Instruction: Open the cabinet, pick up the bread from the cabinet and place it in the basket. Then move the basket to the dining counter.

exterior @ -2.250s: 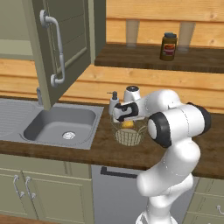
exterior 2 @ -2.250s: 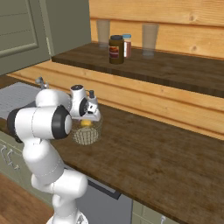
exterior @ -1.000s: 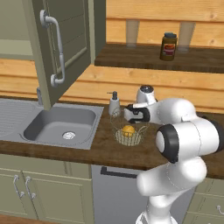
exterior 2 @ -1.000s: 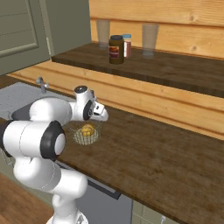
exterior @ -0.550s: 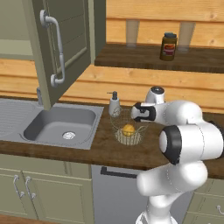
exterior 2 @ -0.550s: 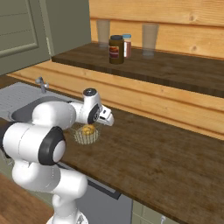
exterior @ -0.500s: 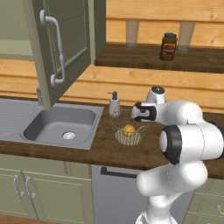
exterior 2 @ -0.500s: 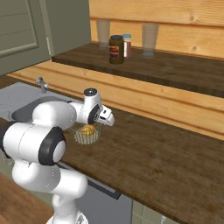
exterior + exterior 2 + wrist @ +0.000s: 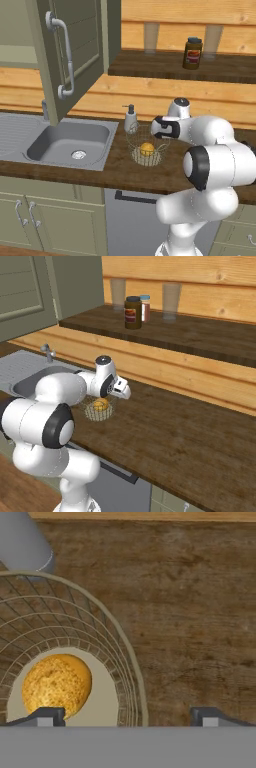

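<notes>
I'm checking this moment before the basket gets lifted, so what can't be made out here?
- Inside of the cabinet: its open door blocks it in the left base view.
- Left part of the basket: cut off by the hand view's edge.
- End effector: just the finger tips show; contact with the rim is unclear.
- Jar label: too small to read.

The gripper (image 9: 128, 717) swung from over the bread (image 9: 146, 148) to straddle the basket (image 9: 148, 148) rim, jaws spread.

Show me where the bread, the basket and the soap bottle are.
bread (image 9: 56, 684): hand view, middle of its crust.
basket (image 9: 131, 662): hand view, wire rim on the side toward the bare counter.
soap bottle (image 9: 131, 120): left base view, its body, just behind the basket.
</notes>
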Robot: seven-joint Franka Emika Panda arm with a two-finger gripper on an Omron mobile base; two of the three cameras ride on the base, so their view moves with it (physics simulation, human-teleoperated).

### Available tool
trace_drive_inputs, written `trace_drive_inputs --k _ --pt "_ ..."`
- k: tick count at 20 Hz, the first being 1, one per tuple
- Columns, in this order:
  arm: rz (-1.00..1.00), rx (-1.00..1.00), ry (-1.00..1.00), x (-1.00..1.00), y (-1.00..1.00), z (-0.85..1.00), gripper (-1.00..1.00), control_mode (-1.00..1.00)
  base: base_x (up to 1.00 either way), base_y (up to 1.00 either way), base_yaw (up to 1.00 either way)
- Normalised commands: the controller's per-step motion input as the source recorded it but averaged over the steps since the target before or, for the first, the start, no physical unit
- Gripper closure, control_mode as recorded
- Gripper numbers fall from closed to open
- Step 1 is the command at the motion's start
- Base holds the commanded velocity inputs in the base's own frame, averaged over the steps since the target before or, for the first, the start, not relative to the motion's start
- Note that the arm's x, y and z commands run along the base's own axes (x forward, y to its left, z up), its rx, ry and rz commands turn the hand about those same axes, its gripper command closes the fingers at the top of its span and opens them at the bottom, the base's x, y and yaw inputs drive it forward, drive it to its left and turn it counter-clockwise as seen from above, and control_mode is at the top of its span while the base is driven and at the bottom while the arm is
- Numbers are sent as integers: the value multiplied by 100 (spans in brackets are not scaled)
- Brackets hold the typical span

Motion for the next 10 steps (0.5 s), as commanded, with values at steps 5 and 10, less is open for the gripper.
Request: trace_drive_inputs --k 5,10 --pt "-2 2 8 1 0 -26 -100 -100 0 0 0" --pt "-2 7 0 0 0 -32 -100 -100 0 0 0"
